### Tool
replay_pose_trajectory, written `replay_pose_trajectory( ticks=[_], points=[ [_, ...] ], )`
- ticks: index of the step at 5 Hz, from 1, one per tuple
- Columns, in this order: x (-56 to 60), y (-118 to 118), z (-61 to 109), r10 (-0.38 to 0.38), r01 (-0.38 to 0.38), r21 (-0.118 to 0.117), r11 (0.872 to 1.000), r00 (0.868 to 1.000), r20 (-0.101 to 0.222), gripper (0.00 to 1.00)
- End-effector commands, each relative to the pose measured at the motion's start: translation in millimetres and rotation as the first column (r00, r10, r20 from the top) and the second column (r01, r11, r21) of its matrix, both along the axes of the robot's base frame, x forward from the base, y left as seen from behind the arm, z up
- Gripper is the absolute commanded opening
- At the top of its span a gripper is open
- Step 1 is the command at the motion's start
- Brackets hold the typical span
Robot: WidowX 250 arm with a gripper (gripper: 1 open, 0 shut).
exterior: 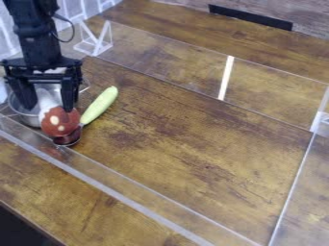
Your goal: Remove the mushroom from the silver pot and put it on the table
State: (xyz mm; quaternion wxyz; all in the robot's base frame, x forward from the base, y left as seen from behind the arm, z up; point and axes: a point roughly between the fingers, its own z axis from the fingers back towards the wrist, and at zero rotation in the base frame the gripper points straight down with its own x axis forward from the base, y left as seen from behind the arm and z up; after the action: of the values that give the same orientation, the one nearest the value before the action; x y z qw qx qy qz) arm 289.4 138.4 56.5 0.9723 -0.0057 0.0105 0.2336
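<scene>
Silver metal is showing at the far left of the worktop, where the silver pot is sitting close to the clear acrylic strip that is edging the planks. The mushroom, with its reddish-brown cap, is resting at the pot's near right side; from this angle it is hard to tell whether its base is sitting inside the pot, leaning on the rim, or already standing on the wood just beside it. A spoon with a yellow-green handle is lying just to the right, running diagonally away from the mushroom and appearing to touch or nearly touch it.

Above all this, the hand is hanging straight down over the pot, its two dark fingers spread wide and holding nothing. One finger is standing over the left of the pot, the other near the spoon's side, so the mushroom is lying slightly in front of and below the gap rather than squarely within it.

Judging by this, the task is sitting at its approach stage: no grip is made and the mushroom is unlifted. What is probably left is lining up over the cap, sinking, closing, lifting, and setting it down on open wood away from the pot.
</scene>
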Motion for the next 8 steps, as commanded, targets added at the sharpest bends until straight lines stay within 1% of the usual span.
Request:
replay_pose_trajectory(
  ticks=[1, 2, 3, 4, 5, 6, 7, 8],
  points=[
    [10.9, 22.9, 2.7, -0.024, 0.023, 0.024, 0.999, 0.998, 0.053, 1.00],
    [15.1, 13.6, -0.9, -0.003, 0.002, 0.017, 1.000, 0.999, 0.048, 1.00],
    [20.2, 3.4, -2.9, 0.011, -0.012, 0.016, 1.000, 0.999, 0.045, 1.00],
    [24.1, 0.9, -14.7, -0.020, 0.020, 0.013, 1.000, 0.999, 0.045, 1.00],
    [35.8, 3.4, -14.5, -0.014, 0.014, -0.004, 1.000, 0.999, 0.049, 1.00],
    [41.1, 0.8, -12.2, -0.011, 0.012, -0.019, 1.000, 0.999, 0.049, 1.00],
    [44.7, -1.7, -6.1, 0.002, 0.000, -0.037, 0.999, 0.999, 0.047, 1.00],
    [52.7, -11.2, -10.7, -0.034, 0.036, -0.036, 0.999, 0.998, 0.049, 0.00]
  ],
)
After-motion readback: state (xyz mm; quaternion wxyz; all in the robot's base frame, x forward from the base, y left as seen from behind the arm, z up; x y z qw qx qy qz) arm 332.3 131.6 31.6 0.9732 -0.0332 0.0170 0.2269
